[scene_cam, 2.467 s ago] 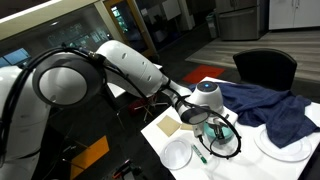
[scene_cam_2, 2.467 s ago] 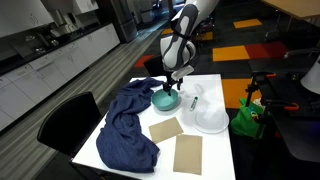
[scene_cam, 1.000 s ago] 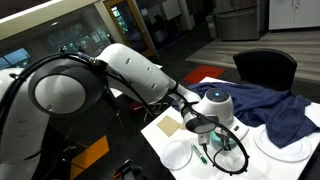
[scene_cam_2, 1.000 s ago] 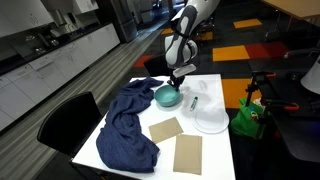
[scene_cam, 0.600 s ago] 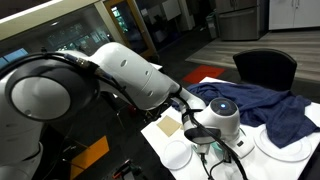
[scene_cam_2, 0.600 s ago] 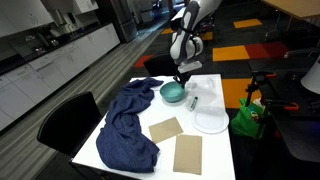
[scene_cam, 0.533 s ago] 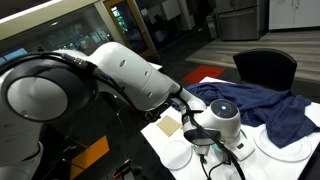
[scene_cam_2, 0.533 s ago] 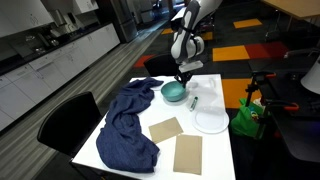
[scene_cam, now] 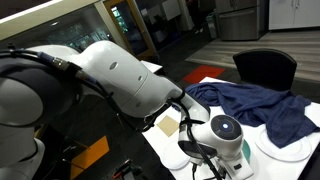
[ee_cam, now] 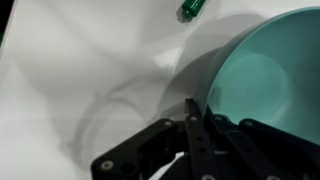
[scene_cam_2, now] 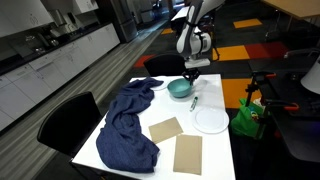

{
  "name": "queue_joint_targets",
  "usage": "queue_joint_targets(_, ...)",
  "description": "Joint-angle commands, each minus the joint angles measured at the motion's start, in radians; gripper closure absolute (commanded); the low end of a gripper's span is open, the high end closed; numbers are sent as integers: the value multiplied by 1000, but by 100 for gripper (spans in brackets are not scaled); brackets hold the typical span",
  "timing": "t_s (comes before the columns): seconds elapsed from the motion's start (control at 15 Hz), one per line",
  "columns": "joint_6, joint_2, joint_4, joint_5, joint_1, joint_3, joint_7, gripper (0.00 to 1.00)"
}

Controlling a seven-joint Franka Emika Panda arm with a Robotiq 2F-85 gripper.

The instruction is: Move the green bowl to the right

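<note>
**My hand holds the green bowl by its rim at the far end of the counter**

My hand [ee_cam: 215, 128] is clamped on the rim of the green bowl [ee_cam: 275, 70]. In the wrist view one dark finger [ee_cam: 190, 125] stands outside the bowl's wall, and the other side of the hand reaches over the light rim into the hollow. In an exterior view my hand [scene_cam_2: 189, 72] comes down from above onto the bowl's far edge.

The green bowl [scene_cam_2: 180, 88] is upright at the far end of the white counter [scene_cam_2: 214, 88]. Whether it rests on the surface or is a little above it, I cannot tell.

Just to the right of the bowl and a little nearer lies a green marker [scene_cam_2: 193, 101], close to the bowl but apart from it. To the bowl's left a blue cloth [scene_cam_2: 130, 120] lies crumpled, and its far edge comes right up beside the bowl. A flat white plate [scene_cam_2: 210, 121] lies nearer, to the right of the marker. Two tan napkins [scene_cam_2: 165, 130] lie flat at the near end, between the cloth and the plate.

In an exterior view my arm [scene_cam: 130, 80] fills the left and hides the bowl.
</note>
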Motion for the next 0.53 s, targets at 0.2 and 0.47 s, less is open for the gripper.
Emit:
queue_joint_targets(0.2,62,-82,-150,112,7,-2,42,69)
queue_joint_targets(0.47,113,-127,-227,154,27,0,29,40)
